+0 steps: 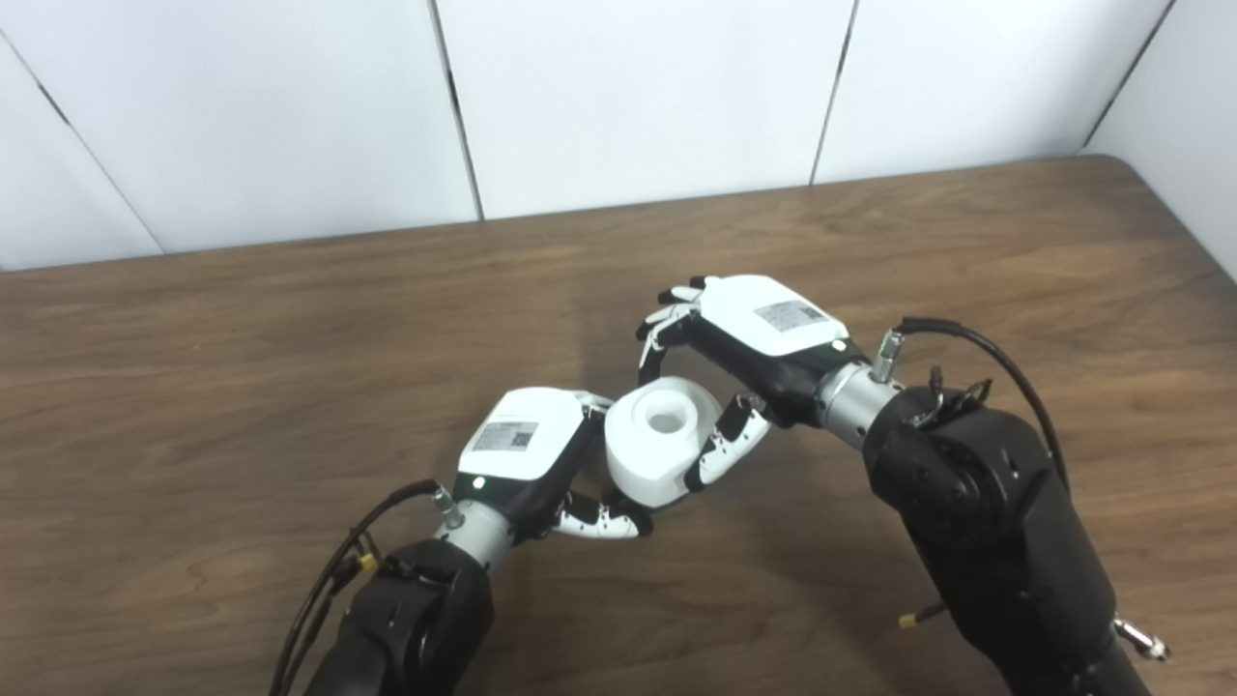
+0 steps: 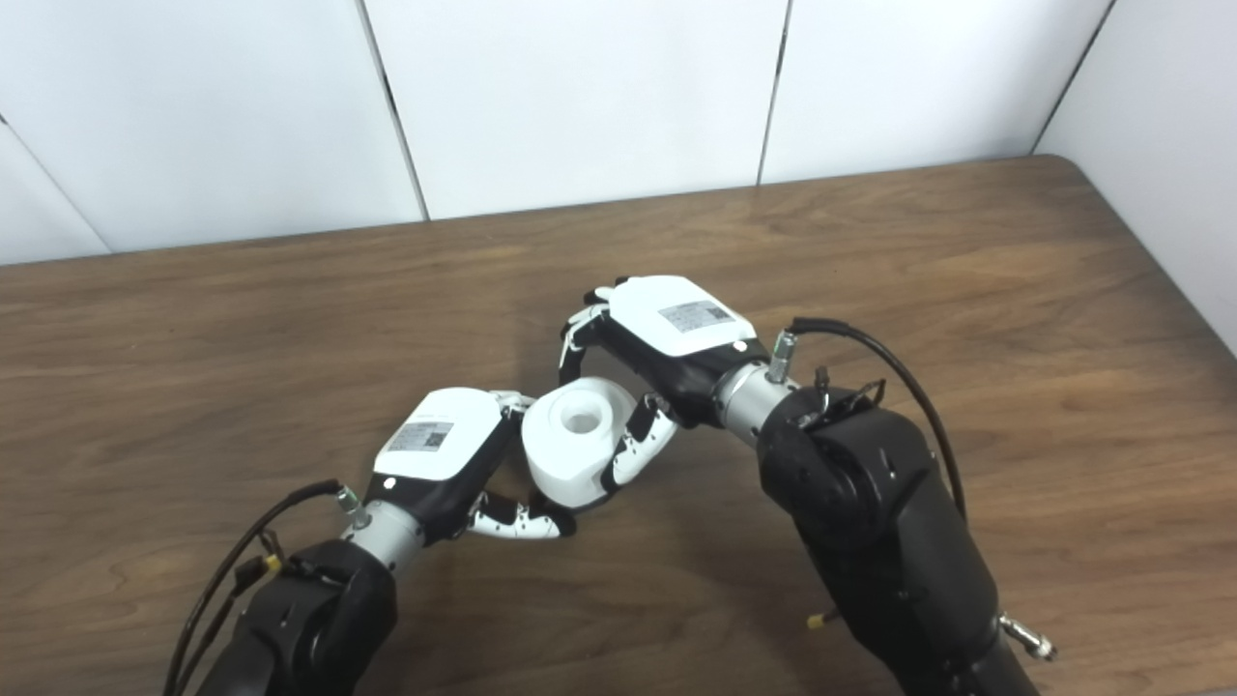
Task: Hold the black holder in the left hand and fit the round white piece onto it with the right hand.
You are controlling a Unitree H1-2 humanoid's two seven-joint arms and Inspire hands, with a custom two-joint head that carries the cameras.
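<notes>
The round white piece (image 1: 662,440), with a hole in its top, is held between my two hands just above the table. My right hand (image 1: 749,338) is shut on it, thumb (image 1: 727,445) on its right side and fingers curled behind it. My left hand (image 1: 527,449) is closed at its left and lower side, with the thumb (image 1: 604,522) reaching under its front. The black holder does not show; it is hidden under the white piece and inside my left hand. The same group shows in the right eye view, with the white piece (image 2: 577,440) in the middle.
The brown wooden table (image 1: 242,367) runs to a white panelled wall (image 1: 628,97) at the back. Its right edge (image 1: 1174,208) meets another white wall. Both forearms with loose black cables come in from the bottom.
</notes>
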